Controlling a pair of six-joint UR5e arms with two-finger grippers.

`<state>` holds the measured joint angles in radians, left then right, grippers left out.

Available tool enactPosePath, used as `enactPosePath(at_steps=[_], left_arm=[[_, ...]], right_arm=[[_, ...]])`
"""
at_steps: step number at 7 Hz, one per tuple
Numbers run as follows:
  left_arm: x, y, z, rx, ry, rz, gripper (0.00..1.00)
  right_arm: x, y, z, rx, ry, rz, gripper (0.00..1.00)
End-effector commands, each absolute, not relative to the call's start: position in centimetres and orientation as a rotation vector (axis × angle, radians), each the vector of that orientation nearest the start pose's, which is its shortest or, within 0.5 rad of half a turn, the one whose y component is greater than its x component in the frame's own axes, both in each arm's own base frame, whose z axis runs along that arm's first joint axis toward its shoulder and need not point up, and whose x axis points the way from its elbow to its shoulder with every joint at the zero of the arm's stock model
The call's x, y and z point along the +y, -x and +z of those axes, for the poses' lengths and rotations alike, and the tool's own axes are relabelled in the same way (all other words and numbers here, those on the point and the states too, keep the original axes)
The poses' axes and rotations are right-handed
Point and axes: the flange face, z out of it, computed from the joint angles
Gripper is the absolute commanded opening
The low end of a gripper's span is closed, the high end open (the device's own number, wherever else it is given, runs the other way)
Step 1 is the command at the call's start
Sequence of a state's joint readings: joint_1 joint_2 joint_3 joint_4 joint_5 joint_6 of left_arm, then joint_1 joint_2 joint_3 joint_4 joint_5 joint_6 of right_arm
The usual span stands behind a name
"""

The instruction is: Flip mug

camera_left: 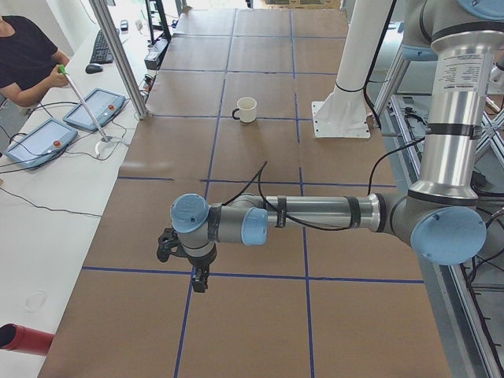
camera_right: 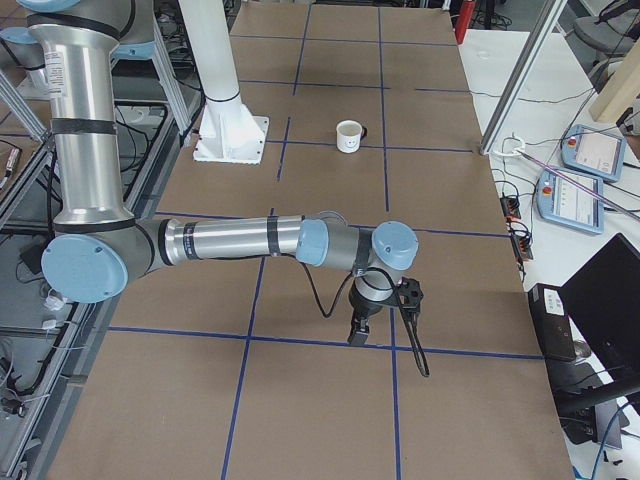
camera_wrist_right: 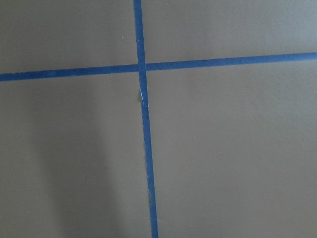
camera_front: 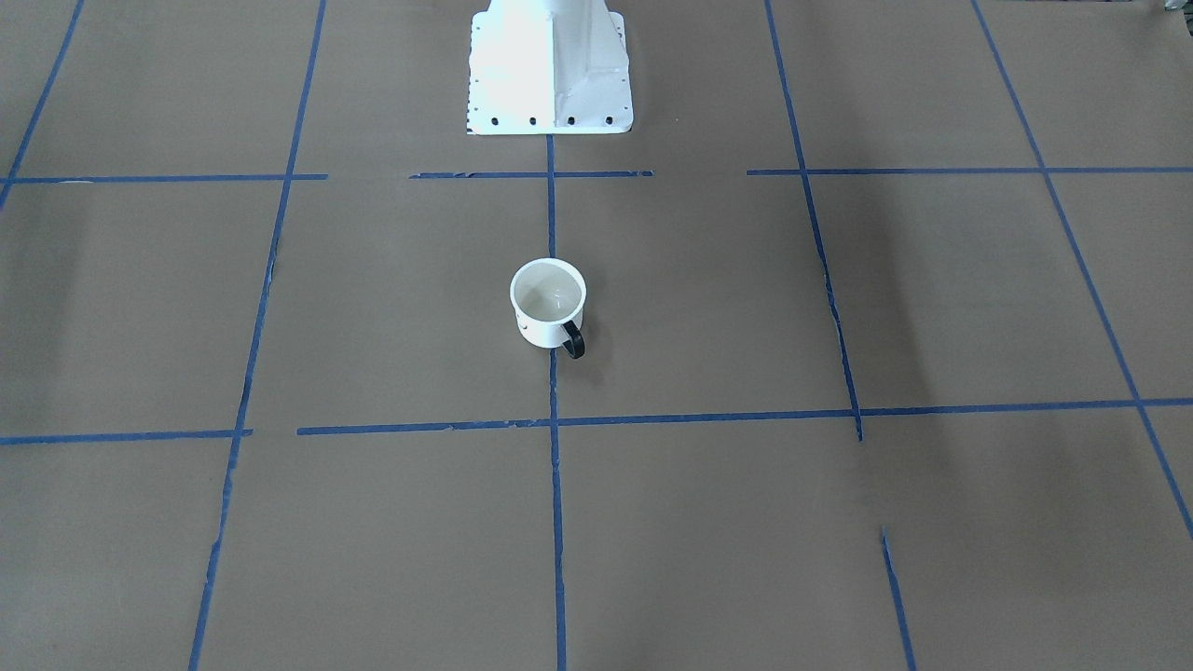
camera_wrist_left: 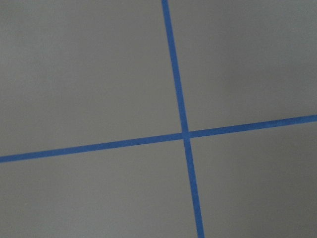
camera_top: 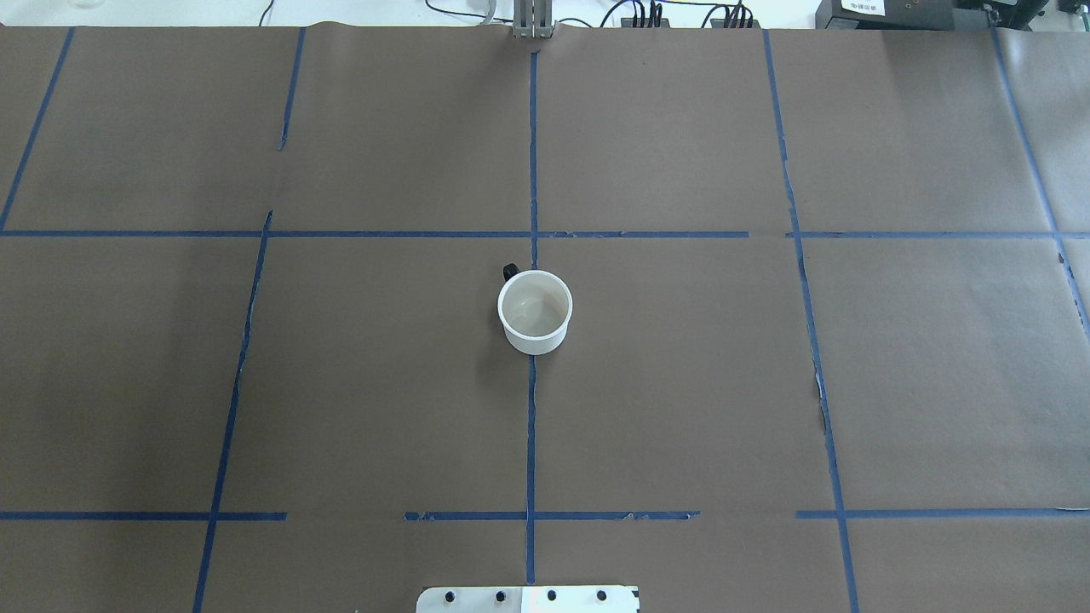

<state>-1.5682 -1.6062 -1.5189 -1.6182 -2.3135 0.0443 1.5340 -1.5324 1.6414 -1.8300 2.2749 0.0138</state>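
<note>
The white mug (camera_front: pixel 548 303) stands upright, mouth up, on the brown paper at the table's middle, on the centre tape line. Its black handle (camera_front: pixel 574 340) points away from the robot base. The mug also shows in the overhead view (camera_top: pixel 534 312), the exterior left view (camera_left: pixel 246 109) and the exterior right view (camera_right: pixel 348 136), where its drawn face shows. My left gripper (camera_left: pixel 199 282) hangs far off at the table's left end. My right gripper (camera_right: pixel 358 335) hangs at the right end. Both show only in side views, and both are open. The wrist views show only paper and tape.
The white robot base (camera_front: pixel 550 65) stands behind the mug. Blue tape lines (camera_top: pixel 531 426) grid the paper. An operator (camera_left: pixel 24 55) sits at a side bench with control pads (camera_left: pixel 94 109). An aluminium post (camera_left: pixel 118 55) stands at the table's far edge.
</note>
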Motion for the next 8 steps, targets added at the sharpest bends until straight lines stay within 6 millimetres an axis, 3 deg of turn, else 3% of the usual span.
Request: enactPosePath(at_steps=[1,8], left_arm=[[-47.80,6.74,65.86,0.742,-0.043,0.049,1.00],[-48.25,6.89,65.39,0.742,-0.021,0.036,1.00]], right_arm=[[-49.56,-5.06,63.45,-0.699,0.162,0.031,1.00],[-49.56,-5.06,63.45,-0.699,0.162,0.031,1.00]])
